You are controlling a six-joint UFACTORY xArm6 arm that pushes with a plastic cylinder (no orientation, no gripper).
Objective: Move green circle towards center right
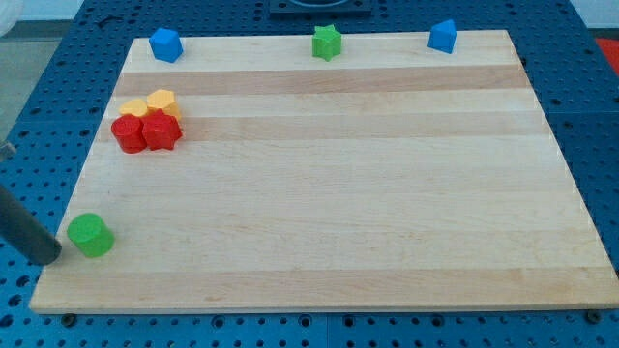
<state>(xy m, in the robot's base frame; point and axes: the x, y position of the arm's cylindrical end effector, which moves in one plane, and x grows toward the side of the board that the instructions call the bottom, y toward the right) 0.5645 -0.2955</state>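
The green circle (91, 235) is a short green cylinder at the view's bottom left corner of the wooden board (338, 184). My rod comes in from the view's left edge, and my tip (50, 257) rests just to the left of the green circle, at the board's left edge, close to it or touching it. A green star (327, 43) sits at the top edge near the middle.
A blue block (165, 44) is at the top left and another blue block (443, 36) at the top right. Two yellow blocks (150, 103) and two red blocks (145, 132) are clustered together at the left, above the green circle.
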